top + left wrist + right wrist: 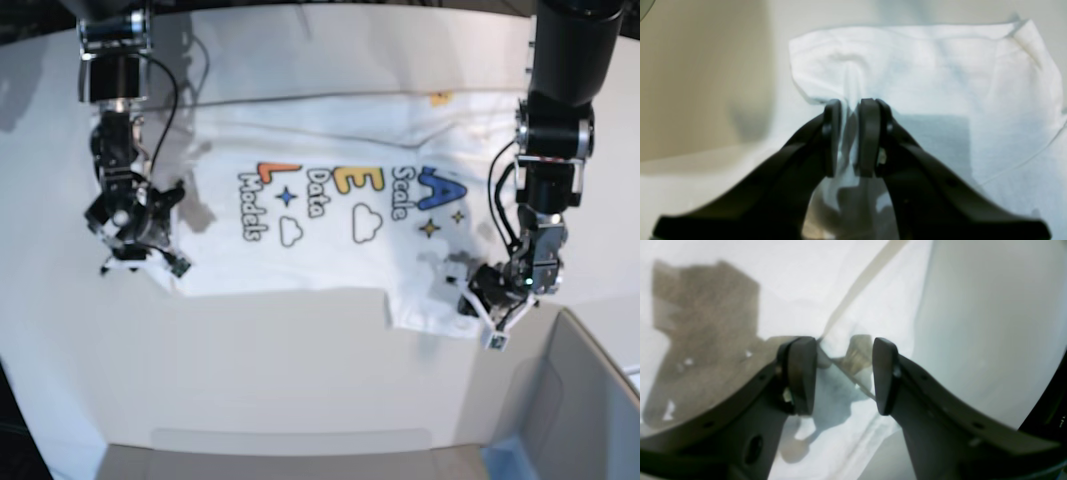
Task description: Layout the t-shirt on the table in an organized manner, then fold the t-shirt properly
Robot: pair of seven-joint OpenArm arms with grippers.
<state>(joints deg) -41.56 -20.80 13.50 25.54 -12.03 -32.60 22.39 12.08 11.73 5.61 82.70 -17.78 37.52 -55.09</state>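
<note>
White and matte, the broad desk [300,400] fills nearly the whole base view, with a grey box with a blue edge [560,420] sitting at 4 o'clock. Spread across the upper middle of the desk lies the white short-sleeved cotton t-shirt [330,215], print side up, its blue, yellow and orange letters, clouds and stars reading sideways. A small yellow patch peeks out at its far edge, toward 1 o'clock. The cloth is mostly flat, with some rumpling near both ends.

At 4 o'clock of the shirt, the left claw [850,136] is clamped on a pinch of white fabric: the left wrist view shows its dark pads close together with a ridge of cloth squeezed between them, and the shirt bunching up beyond them toward 12 o'clock. In the base view this claw [495,305] sits at the shirt's near corner, just beside the grey box.

At 9 o'clock, the right claw [843,376] stands with its dark pads apart, straddling a hemmed edge of the shirt [846,426]; whether the pads touch the cloth cannot be told. From the base view it [135,245] hovers over the shirt's end.
</note>
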